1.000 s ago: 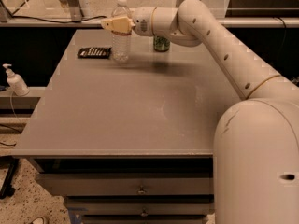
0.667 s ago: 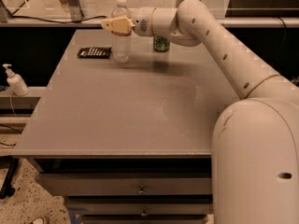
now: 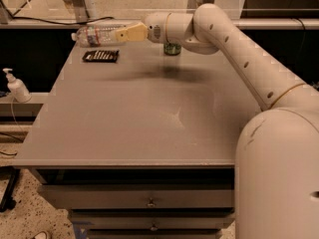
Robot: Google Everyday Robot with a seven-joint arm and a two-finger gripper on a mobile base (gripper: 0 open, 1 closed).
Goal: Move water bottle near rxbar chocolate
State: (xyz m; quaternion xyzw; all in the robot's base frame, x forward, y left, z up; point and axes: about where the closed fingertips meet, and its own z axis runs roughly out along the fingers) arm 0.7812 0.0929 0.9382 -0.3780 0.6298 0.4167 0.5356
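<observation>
claw (image 3: 130, 33) open by water bottle (image 3: 97, 34), on its side at table (image 3: 149, 123) far edge, rxbar chocolate (image 3: 101, 56) just in front

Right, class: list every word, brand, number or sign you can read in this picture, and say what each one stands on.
No text can be read here.
rxbar chocolate: a row of pale lettering, too blurred to read.
water bottle, on its side at the table's far left by the gripper: band label, blurred.
green can: print not legible.
pump bottle: no print legible.
</observation>
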